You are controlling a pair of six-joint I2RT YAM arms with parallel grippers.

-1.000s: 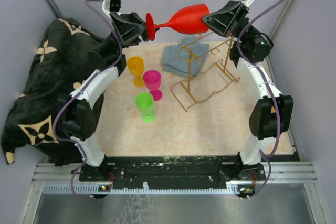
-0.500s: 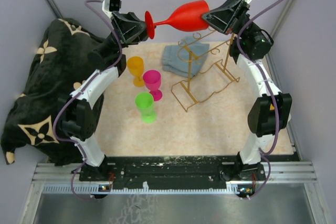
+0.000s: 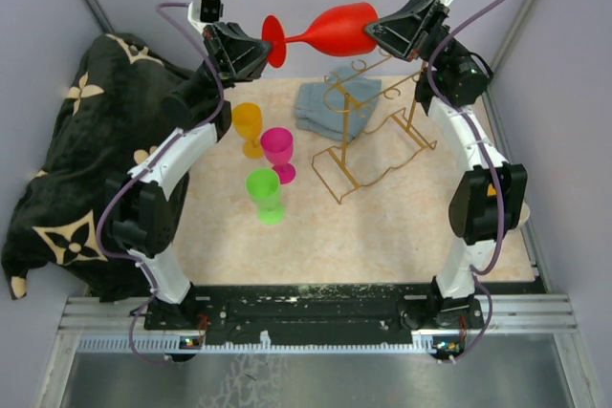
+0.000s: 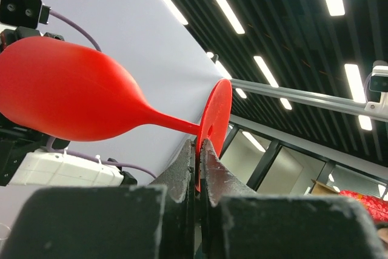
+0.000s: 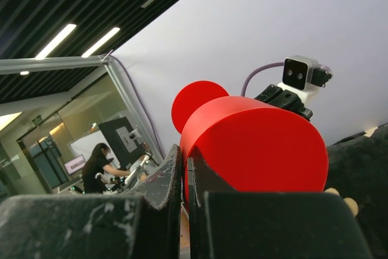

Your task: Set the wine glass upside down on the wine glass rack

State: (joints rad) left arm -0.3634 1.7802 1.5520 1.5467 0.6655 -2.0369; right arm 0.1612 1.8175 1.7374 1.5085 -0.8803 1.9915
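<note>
Black left claw (image 3: 260, 49) (image 4: 198, 148): clenched edge-on upon the foot disc of the red wine glass (image 3: 335, 31) (image 4: 66, 89) (image 5: 254, 150), one finger on each face of the disc. Black right claw (image 3: 379, 35) (image 5: 183, 157): clenched on the bowl's rim wall, one finger inside the mouth and one outside.

Glass position: held on its side between the two claws, foot toward the left arm, mouth toward the right arm, high over the far edge of the table (image 3: 382, 226). It touches nothing but the claws.

Gold wire wine glass rack (image 3: 373, 136): upright on the table, below and nearer than the glass, well apart from it. Its far end overlaps a grey cloth (image 3: 320, 107) in the top view.

Left of the rack stand an orange glass (image 3: 248, 123), a pink glass (image 3: 278, 150) and a green glass (image 3: 265, 193), all upright.

Black blanket (image 3: 67, 169), off the table's left side: cream flower motifs; any lettering is too small to read.
</note>
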